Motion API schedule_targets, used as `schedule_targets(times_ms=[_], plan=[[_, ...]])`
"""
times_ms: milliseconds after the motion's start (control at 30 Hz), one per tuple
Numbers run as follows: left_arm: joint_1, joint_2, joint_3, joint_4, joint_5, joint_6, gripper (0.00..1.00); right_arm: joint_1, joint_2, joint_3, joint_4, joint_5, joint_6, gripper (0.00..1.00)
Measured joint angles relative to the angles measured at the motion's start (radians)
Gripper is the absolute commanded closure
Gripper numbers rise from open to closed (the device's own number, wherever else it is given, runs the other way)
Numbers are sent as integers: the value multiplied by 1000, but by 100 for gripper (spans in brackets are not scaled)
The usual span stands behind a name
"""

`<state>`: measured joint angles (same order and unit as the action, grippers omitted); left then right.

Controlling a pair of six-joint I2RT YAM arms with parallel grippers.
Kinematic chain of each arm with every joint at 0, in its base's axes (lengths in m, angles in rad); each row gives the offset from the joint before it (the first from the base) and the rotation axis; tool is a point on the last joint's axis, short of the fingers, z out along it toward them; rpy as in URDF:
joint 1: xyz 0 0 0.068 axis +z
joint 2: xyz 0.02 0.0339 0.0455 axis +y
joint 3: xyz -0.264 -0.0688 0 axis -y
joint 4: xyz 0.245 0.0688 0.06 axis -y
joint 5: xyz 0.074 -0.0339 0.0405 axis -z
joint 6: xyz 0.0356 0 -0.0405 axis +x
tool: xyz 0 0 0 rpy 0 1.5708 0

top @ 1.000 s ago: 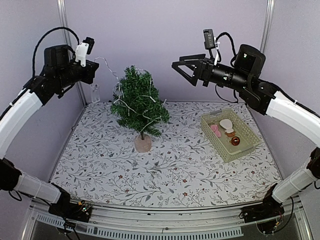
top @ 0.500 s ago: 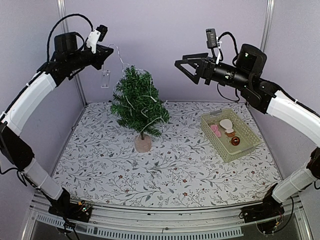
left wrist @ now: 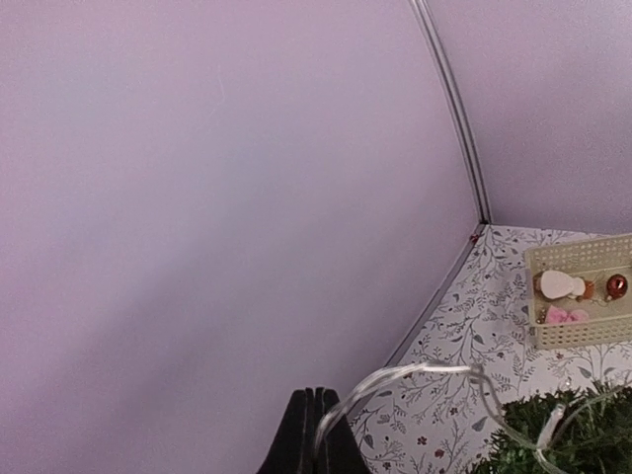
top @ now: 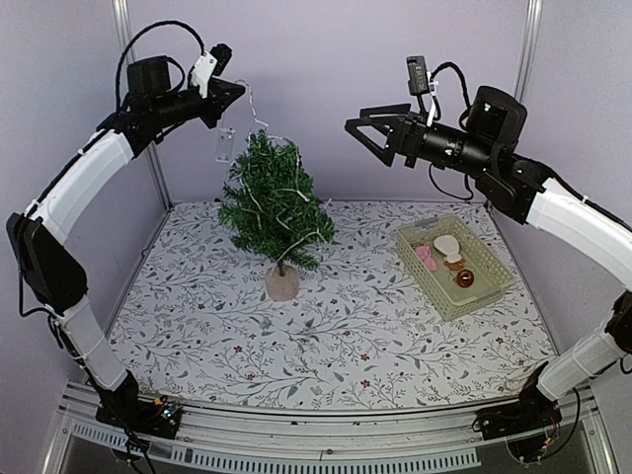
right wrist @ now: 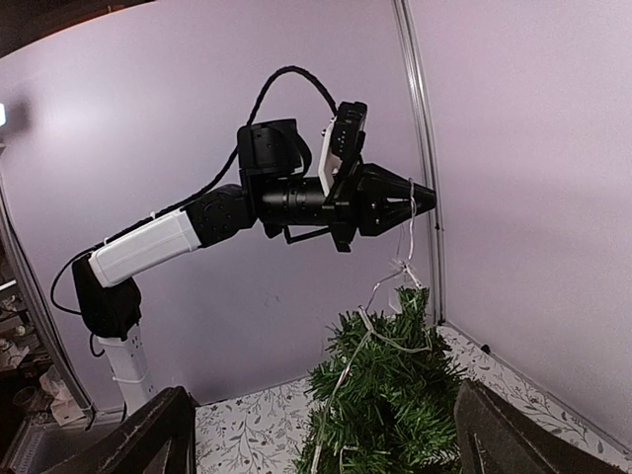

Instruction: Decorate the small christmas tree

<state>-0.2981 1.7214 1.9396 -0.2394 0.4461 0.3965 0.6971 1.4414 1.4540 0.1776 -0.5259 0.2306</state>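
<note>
The small christmas tree point(top: 276, 202) stands at the back left of the table on a pale round base point(top: 282, 283). A clear light string point(top: 259, 123) is draped over its branches. My left gripper point(top: 237, 92) is high above and left of the treetop, shut on the string's end. A small clear box point(top: 225, 144) hangs from the string below it. In the left wrist view the shut fingertips point(left wrist: 316, 397) pinch the string point(left wrist: 415, 372) above the treetop point(left wrist: 563, 444). My right gripper point(top: 357, 128) is open and empty, high to the right of the tree, facing it point(right wrist: 385, 395).
A pale yellow basket point(top: 489, 286) sits at the right and holds a pink ornament point(top: 425, 257), a white and beige one point(top: 447, 245) and a brown ball point(top: 464, 279). Purple walls and metal posts close the back and sides.
My left arm has risen and swung right, lifting the string and the clear box from the back-left corner to beside the treetop. My right arm has hardly moved.
</note>
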Motion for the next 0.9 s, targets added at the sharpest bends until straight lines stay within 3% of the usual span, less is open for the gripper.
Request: schedule_targets(times_ms=[400,900], plan=[[0,119,19,2,40,19,99,-5,0,0,0,-3,-10,4],[0,108,-176,18,72,39,96,-9,0,0,-5,-4,-11,4]])
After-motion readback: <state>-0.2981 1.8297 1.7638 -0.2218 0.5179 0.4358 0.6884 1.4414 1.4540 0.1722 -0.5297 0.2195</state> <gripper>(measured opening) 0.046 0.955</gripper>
